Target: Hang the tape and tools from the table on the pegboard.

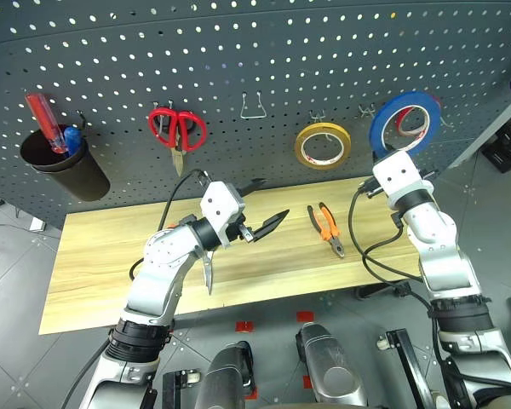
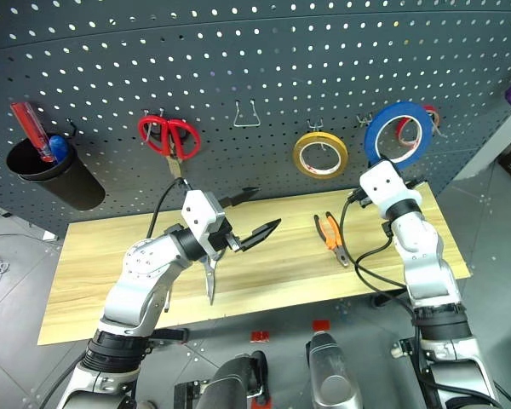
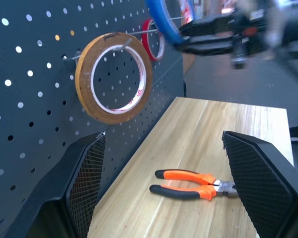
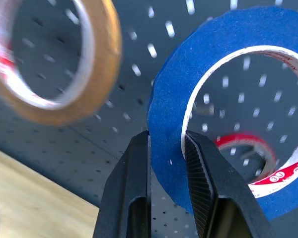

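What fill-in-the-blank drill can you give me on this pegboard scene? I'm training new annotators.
1. The right gripper is shut on the ____ tape roll.
2. The pliers lie on the ____.
3. The red-handled scissors hang on the ____.
4. The left gripper has its fingers ____.

Missing words: blue; table; pegboard; open
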